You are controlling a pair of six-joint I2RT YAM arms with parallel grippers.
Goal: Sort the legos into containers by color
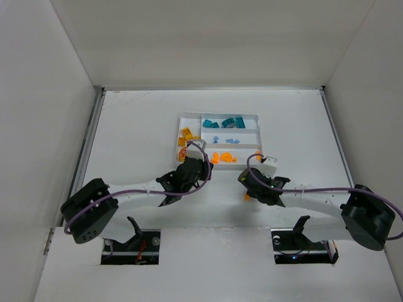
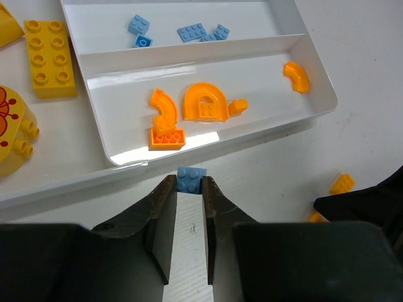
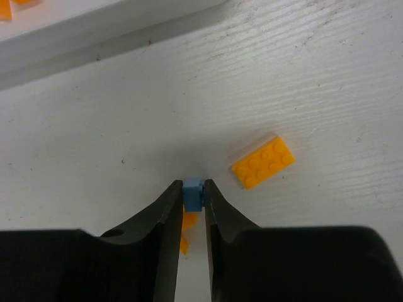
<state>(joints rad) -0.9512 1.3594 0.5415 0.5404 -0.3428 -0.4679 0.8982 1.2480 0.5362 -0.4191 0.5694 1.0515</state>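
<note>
The white tray point(image 1: 220, 114) holds teal legos point(image 1: 227, 123), light blue legos point(image 1: 230, 139), orange legos point(image 1: 220, 157) and yellow bricks point(image 1: 187, 135) in separate sections. My left gripper point(image 2: 189, 184) is shut on a small light blue brick point(image 2: 191, 177) just outside the tray's near wall point(image 2: 208, 154), in front of the orange section. My right gripper point(image 3: 192, 189) is shut on another small light blue brick point(image 3: 192, 190) low over the table. An orange brick point(image 3: 263, 162) lies just right of it, and an orange piece point(image 3: 187, 224) shows under the jaws.
In the left wrist view the light blue section point(image 2: 189, 31) lies behind the orange one, and large yellow bricks point(image 2: 47, 56) fill the left section. An orange brick point(image 2: 342, 184) lies on the table by my dark right arm point(image 2: 371, 204). White walls enclose the table.
</note>
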